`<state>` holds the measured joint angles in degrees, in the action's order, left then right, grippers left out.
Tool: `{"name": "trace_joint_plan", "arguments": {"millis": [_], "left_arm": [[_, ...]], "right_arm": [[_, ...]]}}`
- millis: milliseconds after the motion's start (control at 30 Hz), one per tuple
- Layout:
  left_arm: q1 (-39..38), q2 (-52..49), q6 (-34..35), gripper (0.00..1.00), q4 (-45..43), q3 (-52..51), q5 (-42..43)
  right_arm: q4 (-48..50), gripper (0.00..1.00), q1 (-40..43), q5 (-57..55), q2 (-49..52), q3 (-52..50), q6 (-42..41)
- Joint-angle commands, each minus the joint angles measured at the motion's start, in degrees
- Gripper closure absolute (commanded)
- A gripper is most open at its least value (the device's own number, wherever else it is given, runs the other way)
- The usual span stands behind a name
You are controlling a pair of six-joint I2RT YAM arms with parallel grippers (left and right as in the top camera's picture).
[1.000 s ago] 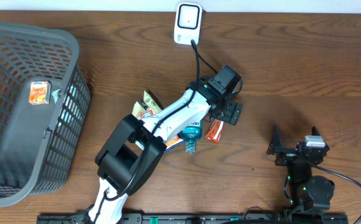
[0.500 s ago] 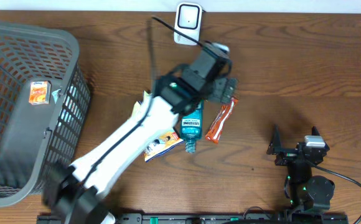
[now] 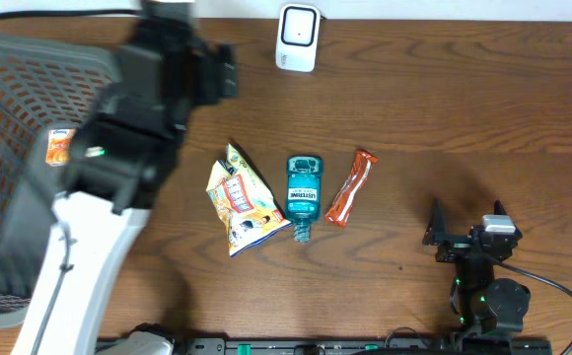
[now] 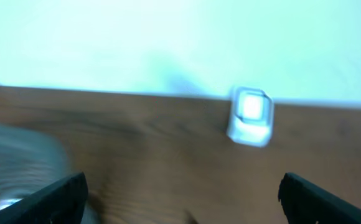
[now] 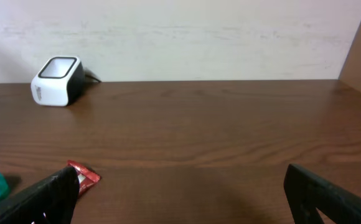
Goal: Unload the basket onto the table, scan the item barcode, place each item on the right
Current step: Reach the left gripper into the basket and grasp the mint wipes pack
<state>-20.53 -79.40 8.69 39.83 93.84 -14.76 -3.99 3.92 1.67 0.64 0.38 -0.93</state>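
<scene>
Three items lie mid-table in the overhead view: a yellow snack bag, a teal mouthwash bottle and a red snack bar. The white barcode scanner stands at the far edge, also in the left wrist view as a blurred scanner and in the right wrist view as the scanner. My left gripper is blurred, raised by the basket, open and empty. My right gripper rests open at the front right, with the red bar ahead to its left.
A grey mesh basket fills the left side and holds a small orange box. The left arm's white link stretches from the front edge over the basket's right wall. A pale wall backs the table.
My left arm has swung from above the red bar and bottle to the far left beside the basket. The red bar now lies uncovered beside the bottle. The right arm has not moved.
</scene>
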Motion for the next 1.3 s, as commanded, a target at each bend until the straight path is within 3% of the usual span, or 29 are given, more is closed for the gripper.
{"name": "trace_joint_plan", "arguments": {"millis": [0,200,367,467,600,900,967,1100,1267], "left_arm": [[8.7,2.0,-1.3,0.02,4.1,9.2,-1.4],[21.2,1.9,-0.2,0.02,5.5,13.7,-1.4],[33.8,-0.9,12.7,0.02,12.5,13.6,-0.2],[39.5,-4.7,16.7,0.02,16.7,13.5,5.3],[43.8,-11.1,16.7,0.02,22.1,13.5,11.3],[43.8,-23.8,16.4,0.02,26.7,6.9,11.9],[43.5,-24.6,13.4,0.02,24.6,4.4,13.3],[42.6,-25.1,0.7,0.02,15.9,-4.3,20.4],[42.4,-25.2,-1.0,0.02,7.7,-13.2,20.2]], "right_arm": [[-0.2,0.01,-0.3,0.0,-0.3,-0.1,-0.7],[-0.2,0.01,-0.3,-0.1,-0.3,-0.1,-0.7],[-0.2,0.01,-0.3,0.0,-0.3,-0.1,-0.7],[-0.2,0.01,-0.3,0.0,-0.3,-0.1,-0.7],[-0.2,0.01,-0.3,0.0,-0.3,-0.1,-0.7],[-0.2,0.01,-0.3,-0.1,-0.3,-0.1,-0.7],[-0.2,0.01,-0.3,0.0,-0.3,-0.1,-0.7],[-0.2,0.01,-0.3,-0.1,-0.3,-0.1,-0.7],[-0.2,0.01,-0.3,-0.1,-0.3,-0.1,-0.7]]}}
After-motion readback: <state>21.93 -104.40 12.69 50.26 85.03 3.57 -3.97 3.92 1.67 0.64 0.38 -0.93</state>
